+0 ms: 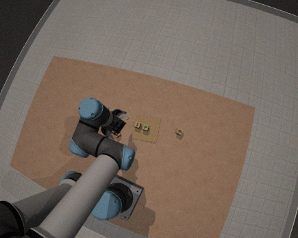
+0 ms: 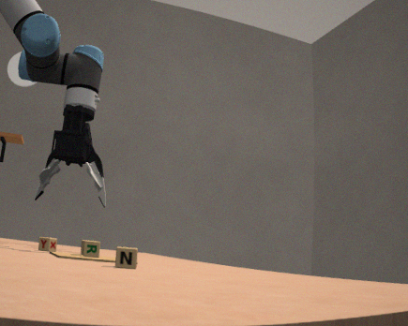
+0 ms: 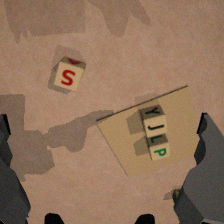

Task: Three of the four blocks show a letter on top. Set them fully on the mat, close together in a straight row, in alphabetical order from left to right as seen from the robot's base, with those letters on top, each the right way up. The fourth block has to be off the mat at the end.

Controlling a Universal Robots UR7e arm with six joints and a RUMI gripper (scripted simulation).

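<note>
floor: pale tiles (image 1: 195,51), well below the gripper and spreading out past the table on several sides.
table: brown top (image 1: 202,154) (image 2: 220,290) (image 3: 75,200), beneath the gripper, with all four blocks standing on it or on the mat.
arm: gray and blue (image 1: 82,191) (image 2: 82,66), reaching over the table and carrying the gripper at its end; in the exterior view its wrist is above the tool.
tool: black gripper (image 1: 119,126) (image 2: 70,200) (image 3: 102,115), released, its two fingers spread wide with nothing between them, hanging above the table and well clear of the blocks.
mat: thin tan square (image 1: 151,136) (image 2: 70,256) (image 3: 117,150), lower than the gripper and off to its right, flat on the table.
S block: red S on top (image 1: 118,135) (image 2: 48,244) (image 3: 68,75), below the gripper and off the mat, to the mat's left; the gripper partly covers it in the top view.
J block: black J on top (image 1: 138,125) (image 3: 155,126), on the mat, lower than the gripper and to its right.
P block: green P on top (image 1: 145,127) (image 2: 90,248) (image 3: 159,151), on the mat just beside the J block, on the side farther from the gripper.
fourth block: black N on one side (image 1: 179,132) (image 2: 127,258) (image 3: 176,194), off the mat, farthest right of the gripper; one finger partly hides it in the wrist view.
</note>
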